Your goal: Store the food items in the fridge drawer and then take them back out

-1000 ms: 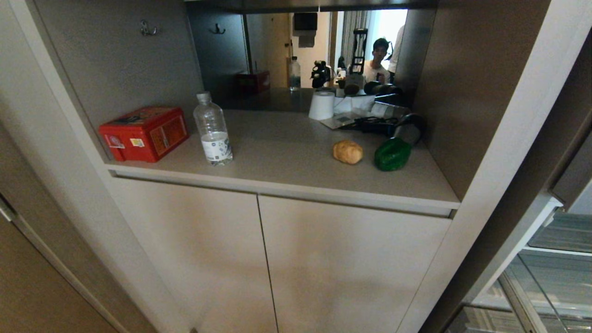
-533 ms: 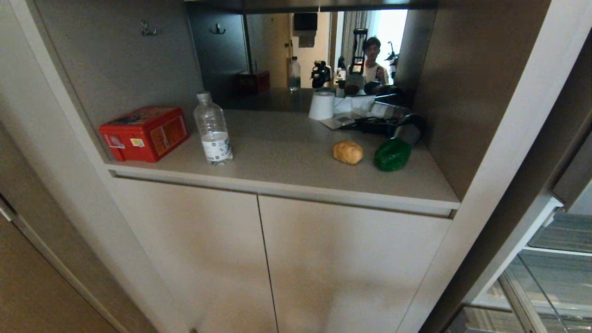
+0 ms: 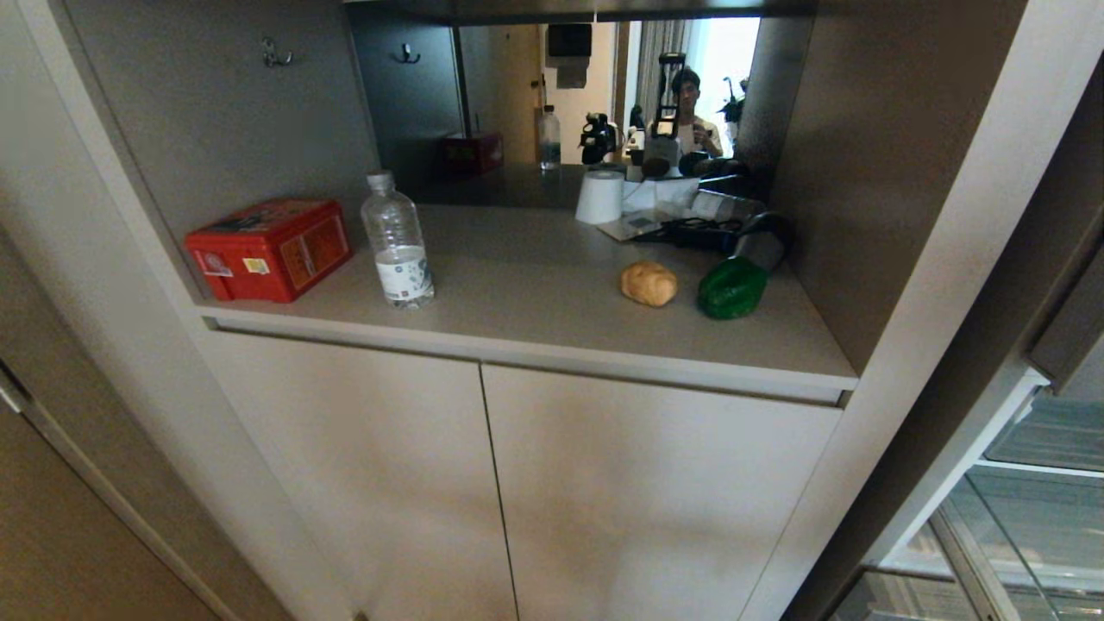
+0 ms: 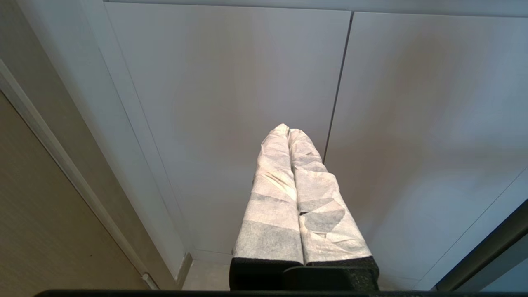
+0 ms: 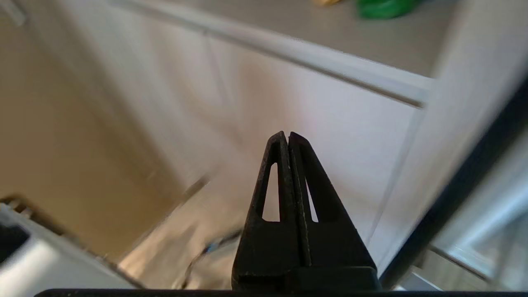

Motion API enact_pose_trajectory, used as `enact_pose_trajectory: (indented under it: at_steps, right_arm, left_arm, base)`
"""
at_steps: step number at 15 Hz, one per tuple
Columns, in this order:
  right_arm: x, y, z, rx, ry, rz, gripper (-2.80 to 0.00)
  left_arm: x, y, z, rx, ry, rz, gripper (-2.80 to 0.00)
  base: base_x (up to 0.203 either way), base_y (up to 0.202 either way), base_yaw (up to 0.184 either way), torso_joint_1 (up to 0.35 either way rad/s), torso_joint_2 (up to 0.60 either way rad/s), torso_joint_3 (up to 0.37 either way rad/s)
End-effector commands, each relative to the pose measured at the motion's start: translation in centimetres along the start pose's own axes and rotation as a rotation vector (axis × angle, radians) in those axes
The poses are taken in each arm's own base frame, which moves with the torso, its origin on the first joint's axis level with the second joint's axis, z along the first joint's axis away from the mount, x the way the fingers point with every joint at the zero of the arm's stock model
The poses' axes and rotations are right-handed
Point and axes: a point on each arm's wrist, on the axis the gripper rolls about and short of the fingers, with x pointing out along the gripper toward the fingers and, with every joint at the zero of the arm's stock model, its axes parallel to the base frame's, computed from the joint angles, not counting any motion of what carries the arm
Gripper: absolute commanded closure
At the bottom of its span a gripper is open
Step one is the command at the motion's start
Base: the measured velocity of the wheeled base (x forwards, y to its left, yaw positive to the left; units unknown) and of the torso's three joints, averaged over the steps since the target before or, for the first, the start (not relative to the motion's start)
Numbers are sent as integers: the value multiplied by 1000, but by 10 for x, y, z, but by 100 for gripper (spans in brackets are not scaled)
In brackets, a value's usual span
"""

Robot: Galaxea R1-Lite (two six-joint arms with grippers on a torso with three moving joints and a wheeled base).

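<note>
Our right gripper (image 5: 288, 134) has its black fingers pressed together on nothing, and it points at the pale cupboard doors (image 3: 483, 483) below the counter shelf (image 3: 535, 285), with the green pepper (image 5: 381, 6) just visible beyond the shelf's front lip in our right wrist view. Our left gripper (image 4: 288, 130), its fingers wrapped in white fabric, is likewise pinched shut and empty, aimed at the same doors close to the seam between them. Neither arm shows in our head view. We take the counter shelf as our landmark: the golden-brown lump (image 3: 649, 284) lies on it toward its right end, and the green bell pepper (image 3: 731, 288) lies just beside the lump, nearer the shelf's right wall, the two apart from one another. Toward the shelf's left end we see a red tin box (image 3: 269, 248) and, next to it, an upright clear water bottle (image 3: 397, 252). At the back of the shelf stand a white roll (image 3: 599, 197) and a dark tangle of cables and gear (image 3: 716, 224). Behind those, a mirror (image 3: 595, 95) shows a person (image 3: 690, 121). Past the shelf's right wall, glass-fronted fridge shelves (image 3: 1018, 509) show; we cannot make out the fridge drawer.
</note>
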Motion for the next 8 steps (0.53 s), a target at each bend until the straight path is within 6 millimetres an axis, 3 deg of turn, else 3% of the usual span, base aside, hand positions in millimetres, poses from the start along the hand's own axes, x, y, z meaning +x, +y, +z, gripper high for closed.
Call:
enact_pose_trajectory:
  at_steps: [1, 4, 8]
  right_arm:
    - [68, -27, 15, 50, 180, 68, 0]
    - [104, -12, 21, -27, 217, 156, 0]
    - [146, -17, 32, -30, 207, 63, 0]
  left_arm:
    - [1, 0, -3, 0, 10, 0, 0]
    - [1, 0, -3, 0, 10, 0, 0]
    - [1, 0, -3, 0, 10, 0, 0]
  base:
    - [0, 0, 0, 0, 0, 0]
    - [0, 0, 0, 0, 0, 0]
    - [0, 0, 0, 0, 0, 0]
